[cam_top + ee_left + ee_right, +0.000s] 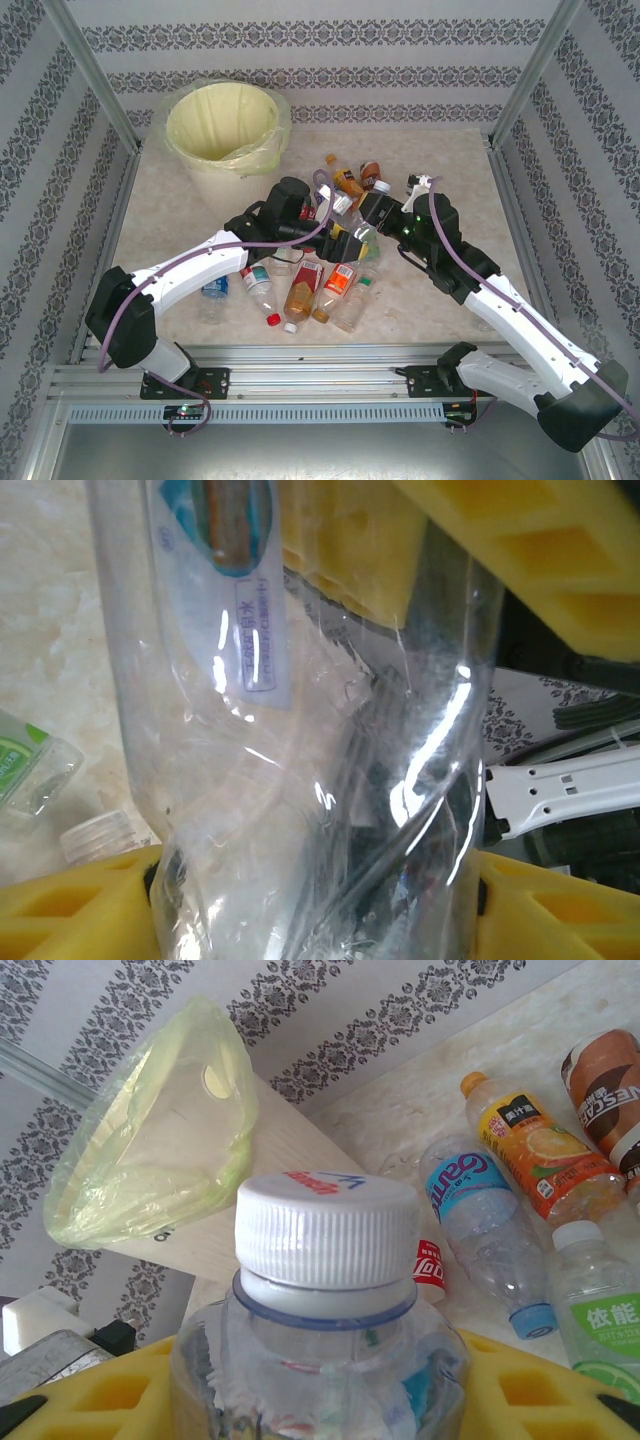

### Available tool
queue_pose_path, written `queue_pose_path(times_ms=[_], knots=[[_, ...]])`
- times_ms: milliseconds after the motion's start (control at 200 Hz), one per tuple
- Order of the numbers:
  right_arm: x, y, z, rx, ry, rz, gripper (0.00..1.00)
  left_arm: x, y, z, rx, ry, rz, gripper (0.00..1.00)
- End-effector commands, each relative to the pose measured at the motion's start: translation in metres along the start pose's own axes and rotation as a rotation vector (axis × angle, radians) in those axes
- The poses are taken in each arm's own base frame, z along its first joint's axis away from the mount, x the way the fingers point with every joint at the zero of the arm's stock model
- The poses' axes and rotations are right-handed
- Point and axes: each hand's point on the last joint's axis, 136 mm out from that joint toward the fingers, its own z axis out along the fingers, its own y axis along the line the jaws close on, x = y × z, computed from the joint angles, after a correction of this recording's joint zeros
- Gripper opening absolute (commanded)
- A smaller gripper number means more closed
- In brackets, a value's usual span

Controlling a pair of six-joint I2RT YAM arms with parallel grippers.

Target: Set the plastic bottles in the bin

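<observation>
Both grippers meet on one clear, white-capped plastic bottle [362, 237] at mid-table. My left gripper [345, 243] is closing on its crumpled clear body [300, 780], which fills the gap between the yellow fingers [80, 905]. My right gripper [378, 215] is shut on the same bottle just below the white cap [325, 1230]; its yellow fingers [540, 550] appear at the top of the left wrist view. The bin [172, 125], a white bucket lined with a pale yellow-green bag, stands at the far left [150, 1160]. Several more bottles lie loose around the grippers.
Loose bottles lie in front of the arms: a red-labelled one [305, 285], a red-capped one [262, 292], a blue-labelled one [215, 290]. Behind lie an orange bottle [535, 1150], a brown one [605, 1090], a blue-labelled one [480, 1220] and a green-labelled one [605, 1310]. Metal posts frame the table.
</observation>
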Motion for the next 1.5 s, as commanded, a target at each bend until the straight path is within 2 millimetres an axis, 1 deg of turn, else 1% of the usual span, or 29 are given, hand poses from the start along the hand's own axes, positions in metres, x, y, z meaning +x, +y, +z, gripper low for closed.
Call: queue_pose_path(times_ms=[0, 135, 250, 290, 395, 480, 540, 614, 734, 869, 994, 1119, 1214, 1289, 1369, 1494], knots=[[-0.011, 0.013, -0.003, -0.033, -0.042, 0.010, 0.42, -0.003, -0.009, 0.000, 0.018, -0.014, 0.038, 0.69], [-0.008, 0.012, -0.003, -0.031, -0.038, 0.013, 0.44, -0.004, -0.010, -0.002, 0.014, -0.016, 0.049, 0.60], [-0.007, 0.010, -0.003, -0.028, -0.034, 0.018, 0.49, -0.004, -0.010, -0.003, 0.011, -0.017, 0.055, 0.56], [-0.007, 0.010, -0.003, -0.027, -0.033, 0.021, 0.53, -0.004, -0.011, -0.004, 0.011, -0.018, 0.059, 0.53], [-0.004, 0.009, -0.005, -0.031, -0.020, 0.032, 0.62, -0.005, -0.010, -0.006, -0.003, -0.019, 0.067, 0.52], [-0.001, 0.009, -0.009, -0.042, -0.012, 0.037, 0.73, -0.007, -0.010, -0.008, -0.007, -0.027, 0.068, 0.52], [0.000, 0.006, -0.015, -0.048, -0.008, 0.040, 0.77, -0.009, -0.007, -0.010, -0.011, -0.029, 0.062, 0.52], [0.005, 0.008, -0.024, -0.088, 0.006, 0.036, 0.82, -0.010, -0.006, -0.011, -0.013, -0.030, 0.060, 0.52], [0.012, 0.008, -0.044, -0.132, 0.030, 0.017, 0.88, -0.013, -0.005, -0.015, -0.024, -0.035, 0.064, 0.52], [0.020, 0.008, -0.066, -0.168, 0.050, -0.043, 0.94, -0.015, -0.002, -0.018, -0.038, -0.041, 0.067, 0.53], [0.025, 0.011, -0.085, -0.191, 0.072, -0.114, 0.98, -0.017, -0.001, -0.023, -0.069, -0.035, 0.088, 0.53], [0.024, 0.010, -0.104, -0.172, 0.067, -0.190, 0.98, -0.022, 0.002, -0.033, -0.141, -0.051, 0.117, 0.55], [0.022, 0.006, -0.119, -0.150, 0.057, -0.239, 0.98, -0.030, 0.005, -0.046, -0.226, -0.072, 0.133, 0.55], [0.020, 0.000, -0.130, -0.118, 0.035, -0.263, 0.98, -0.041, 0.005, -0.059, -0.301, -0.096, 0.154, 0.55], [0.020, -0.007, -0.137, -0.090, 0.019, -0.282, 0.98, -0.055, 0.007, -0.075, -0.399, -0.116, 0.177, 0.55], [0.020, -0.019, -0.142, -0.038, 0.009, -0.304, 0.98, -0.075, 0.006, -0.097, -0.515, -0.144, 0.216, 0.56]])
